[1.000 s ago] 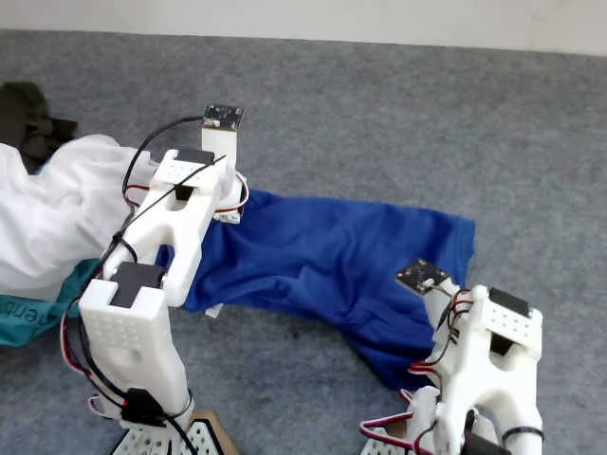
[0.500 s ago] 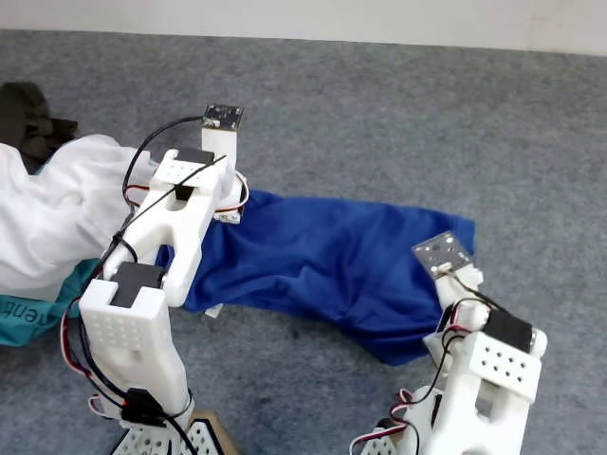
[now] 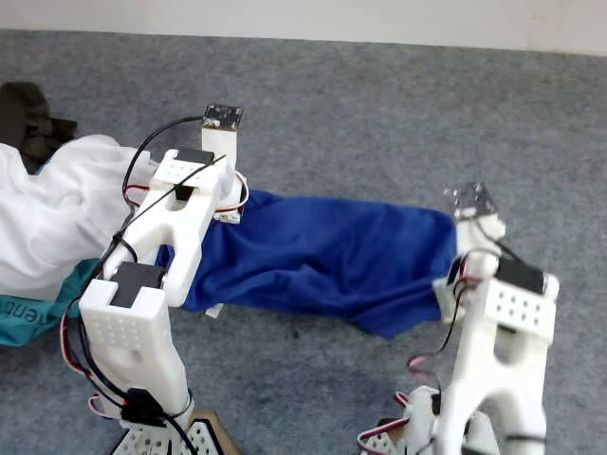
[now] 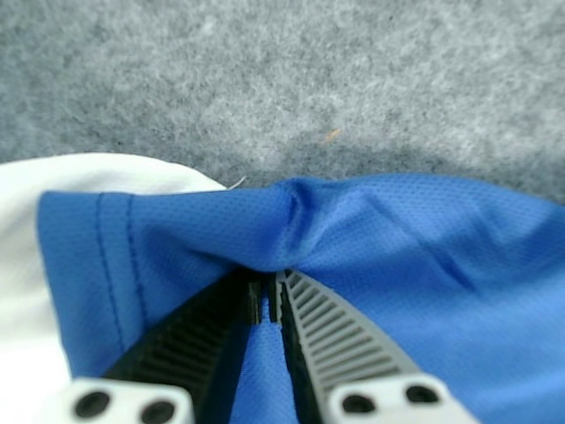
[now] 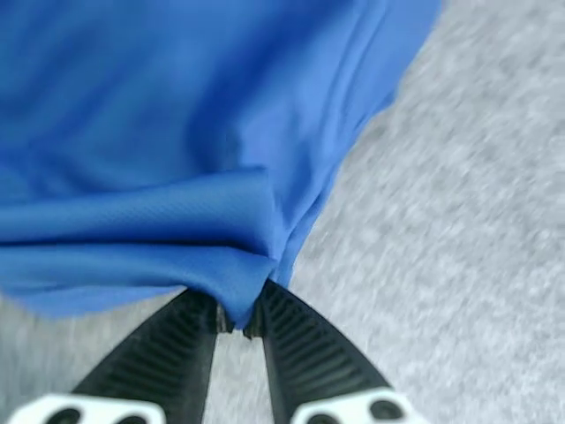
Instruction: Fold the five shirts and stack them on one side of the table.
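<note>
The right arm has swung from the near right of the table farther out and to the right. It has drawn along the flap of the blue shirt that sagged toward the near edge a second ago. The left arm has not shifted. The right pincer is pressed together on a bunched fold at the shirt's right end. The shirt lies as a long band across the middle, its long axis running left to right. The left pincer pinches its left end, just beside the heaped white shirt. A teal shirt peeks out at that heap's near side, and a dark garment sits at the far left.
</note>
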Tool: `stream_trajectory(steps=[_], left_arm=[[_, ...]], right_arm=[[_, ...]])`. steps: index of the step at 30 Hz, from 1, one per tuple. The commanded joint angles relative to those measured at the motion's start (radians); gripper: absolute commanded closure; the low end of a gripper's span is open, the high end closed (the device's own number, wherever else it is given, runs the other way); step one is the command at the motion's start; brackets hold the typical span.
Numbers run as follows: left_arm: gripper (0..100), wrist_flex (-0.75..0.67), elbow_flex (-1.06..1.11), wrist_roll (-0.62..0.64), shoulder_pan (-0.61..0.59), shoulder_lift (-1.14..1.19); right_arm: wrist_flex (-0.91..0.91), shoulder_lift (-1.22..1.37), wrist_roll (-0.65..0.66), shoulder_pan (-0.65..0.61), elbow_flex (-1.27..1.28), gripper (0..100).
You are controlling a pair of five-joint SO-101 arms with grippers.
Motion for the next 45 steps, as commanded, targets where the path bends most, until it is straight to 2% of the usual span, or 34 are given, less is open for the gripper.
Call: stream_trajectory(steps=[1, 7, 11, 16, 18, 21, 25, 28, 35, 39, 42, 45], left_arm=[[94, -0.026, -0.025, 0.011, -0.022, 0.008], [94, -0.026, -0.025, 0.009, -0.022, 0.008], [94, -0.026, -0.025, 0.009, -0.022, 0.008], [94, -0.026, -0.024, 0.009, -0.022, 0.008], [94, -0.026, -0.024, 0.009, -0.022, 0.008], [94, -0.026, -0.024, 0.009, -0.022, 0.008], [94, -0.026, -0.024, 0.009, -0.022, 0.008], [94, -0.026, -0.024, 0.008, -0.022, 0.008], [94, -0.026, -0.024, 0.008, -0.022, 0.008], [94, -0.026, -0.024, 0.008, -0.022, 0.008], [94, -0.026, -0.024, 0.008, -0.022, 0.008], [94, -0.026, -0.024, 0.008, -0.022, 0.008]], right_arm=[[-0.048, 0.081, -0.054, -0.03, -0.12, 99.3], [-0.054, 0.222, -0.072, -0.038, -0.232, 99.3], [-0.137, 0.357, -0.072, -0.038, -0.263, 97.3], [-0.154, 0.458, -0.115, -0.051, -0.289, 74.3], [-0.157, 0.458, -0.155, -0.054, -0.294, 71.7], [-0.14, 0.456, -0.176, -0.062, -0.337, 74.1], [-0.002, 0.449, -0.167, -0.062, -0.394, 81.0], [0.081, 0.366, -0.095, -0.065, -0.383, 87.9], [0.191, -0.094, 0.04, -0.094, -0.156, 89.5], [0.189, -0.351, 0.094, -0.136, 0.05, 99.8], [0.196, -0.444, 0.103, -0.176, 0.156, 99.5], [0.202, -0.424, 0.106, -0.225, 0.18, 99.3]])
